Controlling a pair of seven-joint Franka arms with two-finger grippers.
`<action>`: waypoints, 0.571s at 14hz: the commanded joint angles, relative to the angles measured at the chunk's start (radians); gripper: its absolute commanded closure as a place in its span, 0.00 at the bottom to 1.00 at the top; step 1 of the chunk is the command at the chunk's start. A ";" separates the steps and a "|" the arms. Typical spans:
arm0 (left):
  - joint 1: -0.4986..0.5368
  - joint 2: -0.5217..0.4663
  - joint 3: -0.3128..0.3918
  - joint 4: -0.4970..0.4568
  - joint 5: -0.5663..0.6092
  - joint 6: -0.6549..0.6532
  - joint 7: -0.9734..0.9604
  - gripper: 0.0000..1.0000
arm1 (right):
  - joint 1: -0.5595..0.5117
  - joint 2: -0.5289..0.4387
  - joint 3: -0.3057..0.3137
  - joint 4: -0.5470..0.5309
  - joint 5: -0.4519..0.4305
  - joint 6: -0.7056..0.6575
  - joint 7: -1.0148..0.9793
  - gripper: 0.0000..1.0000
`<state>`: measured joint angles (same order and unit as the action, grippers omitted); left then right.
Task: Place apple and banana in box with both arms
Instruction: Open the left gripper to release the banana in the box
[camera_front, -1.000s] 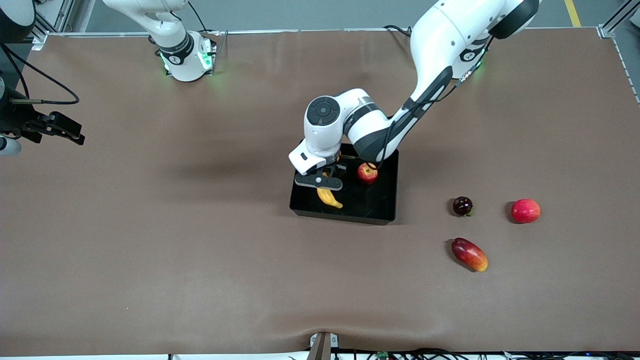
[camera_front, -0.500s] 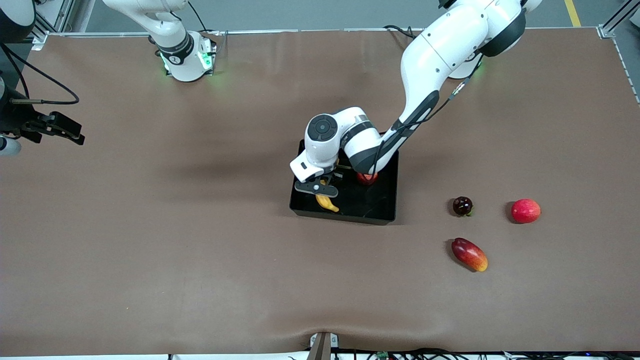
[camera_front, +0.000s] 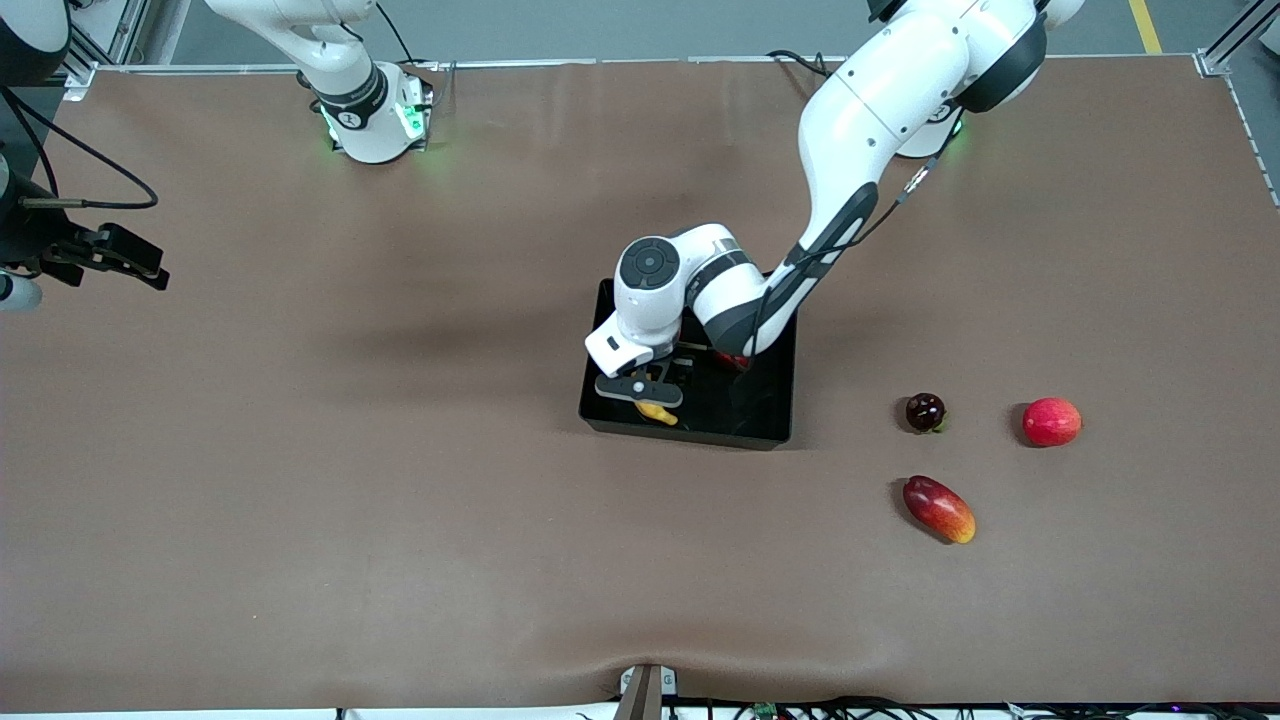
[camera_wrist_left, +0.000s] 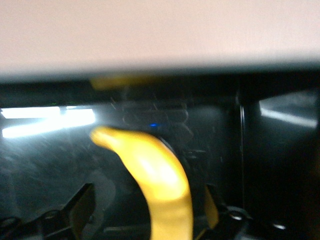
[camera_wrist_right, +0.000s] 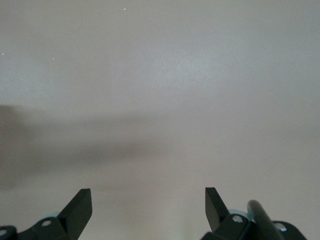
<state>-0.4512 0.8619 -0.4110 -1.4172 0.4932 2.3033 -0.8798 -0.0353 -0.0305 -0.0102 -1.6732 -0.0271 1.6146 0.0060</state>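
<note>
Left gripper (camera_front: 640, 389) low in box (camera_front: 765, 425), fingers (camera_wrist_left: 82, 207) spread either side of banana (camera_wrist_left: 160, 185) lying inside. Apple (camera_front: 732, 360) also in box, mostly hidden. Right gripper (camera_wrist_right: 148, 205) waits, jaws apart, over bare table (camera_front: 300, 500).

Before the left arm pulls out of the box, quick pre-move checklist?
1. Banana inside the box: ok.
2. Left gripper open, fingers apart on either side of the banana: ok.
3. Banana resting flat on the box floor: cannot tell.
4. Apple in the box: ok, only a red sliver shows under the left arm.
5. Right gripper open, waiting over bare table at the right arm's end: ok.
</note>
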 joint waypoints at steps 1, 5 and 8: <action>0.077 -0.134 -0.017 -0.016 0.013 -0.141 -0.010 0.00 | -0.014 -0.014 0.009 -0.013 -0.005 0.001 -0.006 0.00; 0.166 -0.294 -0.017 -0.016 -0.115 -0.307 0.004 0.00 | -0.014 -0.014 0.009 -0.011 -0.005 0.001 -0.006 0.00; 0.247 -0.386 -0.014 -0.017 -0.174 -0.407 0.096 0.00 | -0.015 -0.014 0.009 -0.013 -0.005 0.001 -0.006 0.00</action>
<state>-0.2571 0.5459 -0.4231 -1.3961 0.3510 1.9483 -0.8263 -0.0356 -0.0305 -0.0108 -1.6735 -0.0271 1.6146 0.0060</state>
